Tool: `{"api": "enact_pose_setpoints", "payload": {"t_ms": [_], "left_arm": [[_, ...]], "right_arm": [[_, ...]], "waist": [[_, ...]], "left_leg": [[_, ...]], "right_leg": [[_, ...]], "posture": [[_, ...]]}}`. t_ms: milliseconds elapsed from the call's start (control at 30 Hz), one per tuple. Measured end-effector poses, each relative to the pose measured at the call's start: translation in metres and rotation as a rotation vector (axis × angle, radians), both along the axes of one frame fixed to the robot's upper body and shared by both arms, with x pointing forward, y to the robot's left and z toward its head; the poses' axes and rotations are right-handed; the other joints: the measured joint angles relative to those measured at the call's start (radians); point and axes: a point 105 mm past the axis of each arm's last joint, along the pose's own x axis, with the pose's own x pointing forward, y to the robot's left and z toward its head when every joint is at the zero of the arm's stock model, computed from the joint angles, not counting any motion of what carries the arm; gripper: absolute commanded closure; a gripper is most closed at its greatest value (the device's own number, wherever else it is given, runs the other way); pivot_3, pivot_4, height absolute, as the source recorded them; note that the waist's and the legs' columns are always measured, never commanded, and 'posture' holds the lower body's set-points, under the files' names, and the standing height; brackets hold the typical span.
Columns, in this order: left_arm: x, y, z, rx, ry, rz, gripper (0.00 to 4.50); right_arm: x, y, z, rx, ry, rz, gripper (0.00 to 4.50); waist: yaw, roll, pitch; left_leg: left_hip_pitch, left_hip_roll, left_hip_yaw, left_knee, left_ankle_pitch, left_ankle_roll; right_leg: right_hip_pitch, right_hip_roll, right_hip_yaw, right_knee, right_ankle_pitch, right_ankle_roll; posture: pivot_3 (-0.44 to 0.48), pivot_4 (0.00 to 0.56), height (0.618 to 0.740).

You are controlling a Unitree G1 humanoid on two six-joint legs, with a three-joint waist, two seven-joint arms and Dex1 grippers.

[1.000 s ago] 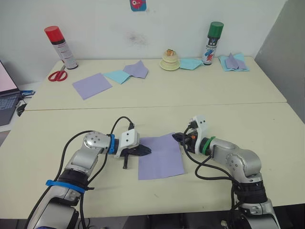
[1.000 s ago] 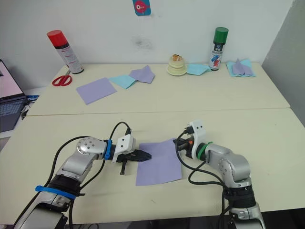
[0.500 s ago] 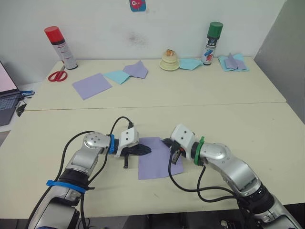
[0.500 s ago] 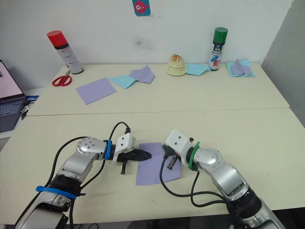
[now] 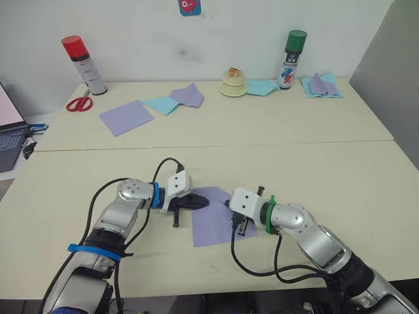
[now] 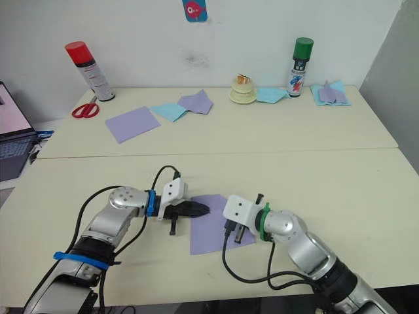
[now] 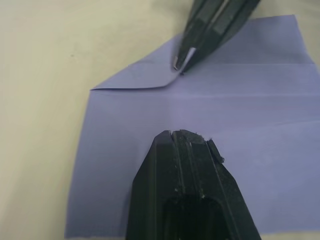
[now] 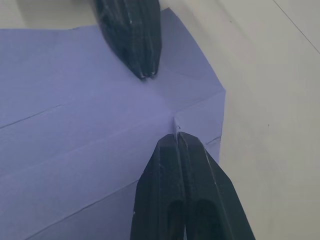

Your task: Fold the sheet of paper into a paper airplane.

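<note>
Lavender sheet of paper point(image 5: 215, 225) lies pressed under the closed left pincer, its folded-over corner pinched in the right one.

Two cream counters point(image 5: 327, 163) abut. Near counter: the sheet of paper point(image 5: 216, 226) lies flat around its middle. Far counter: red-capped spray can point(image 5: 83, 64), scissors point(image 5: 79, 103), lavender square point(image 5: 126, 117), light-blue sheets point(image 5: 162, 104), green-capped can point(image 5: 292, 59) near the back edge.

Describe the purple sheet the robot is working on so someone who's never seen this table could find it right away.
On the near cream table, look between the two robot arms: the thin lavender creased sheet of paper lies flat there, with the left end effector pressing on it and the right end effector pinching its folded corner. Unlike the smooth lavender square on the far table, it has lengthwise creases and one corner folded over.
</note>
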Motion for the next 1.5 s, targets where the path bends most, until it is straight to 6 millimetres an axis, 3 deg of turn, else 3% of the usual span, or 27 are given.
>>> {"api": "enact_pose_setpoints", "payload": {"t_ms": [167, 467, 667, 833, 1100, 1267, 1367, 1500], "left_arm": [[0.010, -0.004, 0.015, -0.023, -0.044, 0.010, 4.50], [0.010, -0.045, 0.055, -0.127, -0.121, -0.060, 4.50], [0.016, -0.058, 0.029, -0.044, -0.154, -0.034, 4.50], [0.025, -0.055, 0.003, 0.005, -0.143, 0.024, 4.50], [0.030, -0.058, 0.000, 0.009, -0.184, 0.027, 4.50], [0.028, -0.056, -0.001, 0.018, -0.187, 0.015, 4.50], [0.027, -0.055, -0.002, 0.019, -0.193, 0.009, 4.50], [0.024, -0.051, -0.003, 0.016, -0.189, 0.005, 4.50]], "right_arm": [[0.000, 0.001, 0.000, -0.002, 0.001, 0.003, 4.45], [0.000, 0.003, 0.000, -0.003, 0.002, -0.004, 4.45], [0.001, 0.003, 0.000, -0.002, 0.005, -0.008, 4.45], [0.001, 0.003, 0.000, -0.002, 0.007, -0.008, 4.45], [0.002, 0.002, -0.001, -0.001, 0.014, -0.011, 4.45], [0.006, -0.004, 0.003, 0.011, 0.014, -0.039, 2.92], [0.003, -0.011, 0.008, 0.038, 0.053, -0.057, 2.92], [-0.005, -0.017, 0.038, 0.150, 0.087, -0.061, 2.92]], "waist": [[-0.001, 0.000, 0.000], [-0.001, 0.000, 0.000], [0.000, 0.000, 0.000], [0.000, 0.000, 0.000], [0.000, -0.001, -0.001], [0.000, -0.001, -0.001], [-0.002, -0.001, -0.001], [-0.004, -0.001, -0.001]], "left_leg": [[0.000, 0.000, 0.000, 0.000, 0.000, 0.000], [-0.001, 0.000, 0.000, 0.000, 0.000, 0.000], [0.000, 0.000, 0.000, 0.000, 0.000, -0.001], [0.000, 0.000, 0.000, 0.000, 0.000, -0.001], [0.000, 0.000, 0.000, 0.001, 0.000, -0.001], [0.000, 0.000, 0.000, 0.001, 0.000, -0.001], [0.000, 0.000, 0.000, 0.001, 0.000, -0.001], [0.000, 0.001, 0.000, 0.000, 0.000, -0.001]], "right_leg": [[-0.001, 0.000, 0.000, 0.000, 0.000, 0.000], [0.000, 0.000, 0.000, 0.000, 0.000, 0.000], [0.000, 0.000, 0.000, 0.000, 0.000, 0.000], [-0.001, 0.000, 0.000, 0.000, 0.000, 0.000], [0.000, 0.000, 0.000, 0.000, 0.000, 0.001], [0.000, 0.000, 0.000, 0.000, 0.001, 0.001], [0.000, 0.000, 0.000, 0.000, 0.000, 0.001], [0.000, 0.001, 0.000, -0.001, 0.000, 0.001]], "posture": [[0.000, 0.150, 0.740], [0.000, 0.150, 0.740], [0.000, 0.150, 0.740], [0.000, 0.150, 0.740], [0.000, 0.150, 0.740], [0.000, 0.150, 0.740], [0.000, 0.150, 0.740], [0.000, 0.150, 0.740]]}}
